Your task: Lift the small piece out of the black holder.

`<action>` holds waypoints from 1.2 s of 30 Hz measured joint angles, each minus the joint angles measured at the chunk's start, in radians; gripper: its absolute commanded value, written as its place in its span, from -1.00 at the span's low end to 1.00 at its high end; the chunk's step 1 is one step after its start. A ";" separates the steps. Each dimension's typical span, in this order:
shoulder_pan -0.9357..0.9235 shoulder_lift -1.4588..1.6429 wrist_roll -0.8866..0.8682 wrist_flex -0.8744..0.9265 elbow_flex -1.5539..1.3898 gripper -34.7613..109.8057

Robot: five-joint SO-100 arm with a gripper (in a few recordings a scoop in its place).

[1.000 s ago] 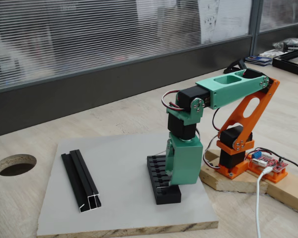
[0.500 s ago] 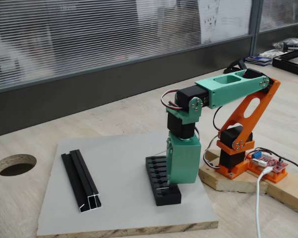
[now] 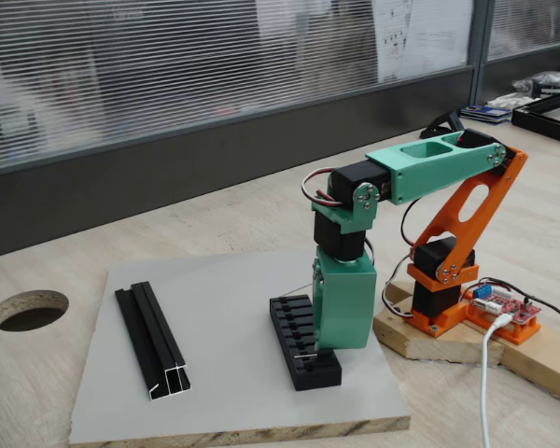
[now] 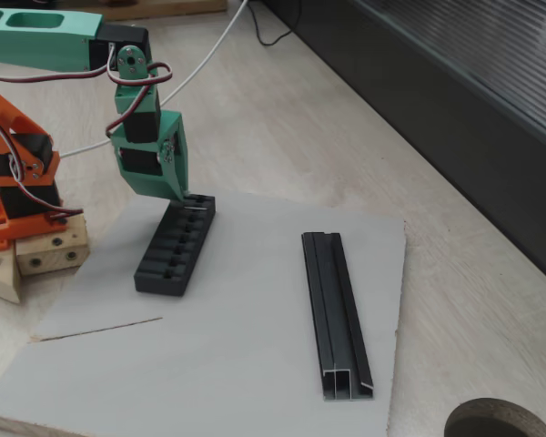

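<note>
The small piece point(image 3: 305, 355) shows as a thin silvery sliver right at the gripper's tip, sitting over a slot close to one end of the black holder point(image 3: 303, 343); in the other fixed view you find the same glint point(image 4: 197, 208) at the far end of the holder point(image 4: 176, 244), just under the green finger. You cannot tell from either picture whether the piece rests in the slot or has cleared it, since it is very small and partly hidden.

Your gripper point(image 3: 365, 345) points straight down at that end of the holder, its green body upright above the block. From the second fixed view the gripper point(image 4: 180, 198) tapers to a point touching or nearly touching the holder's top. Whether the fingers are pinched on the piece or parted is not something the pictures let you judge.

The holder lies right of centre on the grey board point(image 3: 224, 373), its slotted top facing up. Well apart from it, toward the left of the board in the first fixed view, lies a long black channel rail point(image 3: 152, 341) with silvery cut ends; in the other view it sits point(image 4: 335, 309) at lower right. The board rests on a pale wooden table point(image 3: 37, 373), which has a round hole point(image 3: 28, 310) at the left edge.
</note>
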State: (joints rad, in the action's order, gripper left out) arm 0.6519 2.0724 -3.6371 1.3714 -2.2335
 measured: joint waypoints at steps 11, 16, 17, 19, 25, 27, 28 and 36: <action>-0.058 0.002 0.000 0.000 0.000 -0.49; -0.084 0.043 0.000 0.000 0.000 -0.49; -0.084 0.063 0.000 0.000 0.000 -0.49; -0.089 0.097 0.000 0.000 0.000 -0.49; -0.137 0.163 0.000 0.000 0.000 -0.49; -0.133 0.192 0.000 0.000 0.000 -0.49; -0.138 0.215 0.000 0.000 0.000 -0.49; -0.196 0.284 0.000 0.000 0.084 -0.49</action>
State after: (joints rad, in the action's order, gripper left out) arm 0.4556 2.3562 -3.6371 1.3714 -2.1491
